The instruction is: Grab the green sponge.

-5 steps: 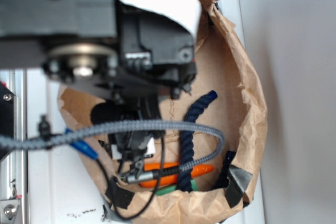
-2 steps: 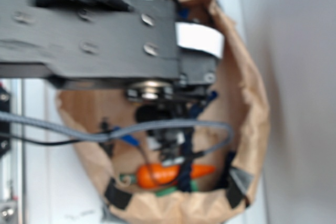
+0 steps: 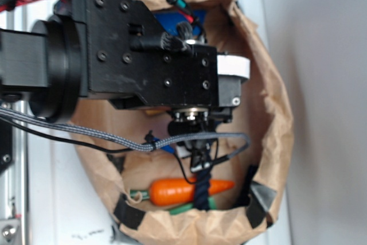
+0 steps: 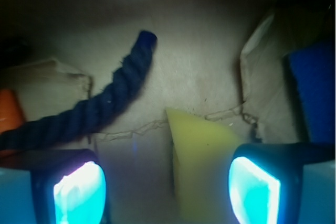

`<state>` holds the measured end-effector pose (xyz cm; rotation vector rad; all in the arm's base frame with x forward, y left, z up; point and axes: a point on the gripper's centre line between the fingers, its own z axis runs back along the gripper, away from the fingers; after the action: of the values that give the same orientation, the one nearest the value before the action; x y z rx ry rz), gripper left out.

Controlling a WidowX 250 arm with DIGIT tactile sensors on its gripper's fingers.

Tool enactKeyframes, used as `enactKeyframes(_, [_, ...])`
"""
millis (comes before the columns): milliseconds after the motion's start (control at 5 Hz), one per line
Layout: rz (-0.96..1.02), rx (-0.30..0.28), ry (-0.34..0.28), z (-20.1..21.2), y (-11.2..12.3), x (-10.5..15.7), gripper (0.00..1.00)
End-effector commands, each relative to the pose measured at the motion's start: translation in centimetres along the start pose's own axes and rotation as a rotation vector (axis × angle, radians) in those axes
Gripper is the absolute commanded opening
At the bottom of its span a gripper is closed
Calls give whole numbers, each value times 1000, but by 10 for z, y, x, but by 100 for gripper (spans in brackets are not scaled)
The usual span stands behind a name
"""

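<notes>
The green sponge (image 4: pixel 202 163), a pale yellow foam wedge, lies on the brown paper floor in the wrist view. It sits between my two glowing pads, closer to the right pad (image 4: pixel 253 190) than to the left pad (image 4: pixel 80 192). My gripper (image 4: pixel 167 192) is open around it, with a clear gap on the left side. In the exterior view the black arm (image 3: pixel 143 61) hangs over the paper bag (image 3: pixel 275 124) and hides the sponge; the gripper (image 3: pixel 198 156) points down into the bag.
A dark blue rope (image 4: pixel 100 108) (image 3: pixel 203 190) runs left of the sponge. An orange carrot (image 3: pixel 183 190) (image 4: pixel 9 111) lies at the bag's near wall, over a thin dark-green piece (image 3: pixel 189 207). A blue sponge (image 4: pixel 315 93) sits right. Grey cables (image 3: pixel 114 139) cross the bag.
The arm has swung right and further over the bag, uncovering the carrot. The rope's upper part is now hidden behind the arm.
</notes>
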<state>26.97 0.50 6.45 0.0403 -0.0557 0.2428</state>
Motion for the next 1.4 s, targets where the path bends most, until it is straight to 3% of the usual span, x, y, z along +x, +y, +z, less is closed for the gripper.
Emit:
enactKeyframes(0, [47,30,-26,-29,17,-5,100])
enactKeyframes(200, [38,43,-42,-40,10,-7,0])
enactKeyframes(800, [-26,-7,-118,-20,14,-18,0])
enactKeyframes(1200, [-27,-87,-126,56,16,-28,0])
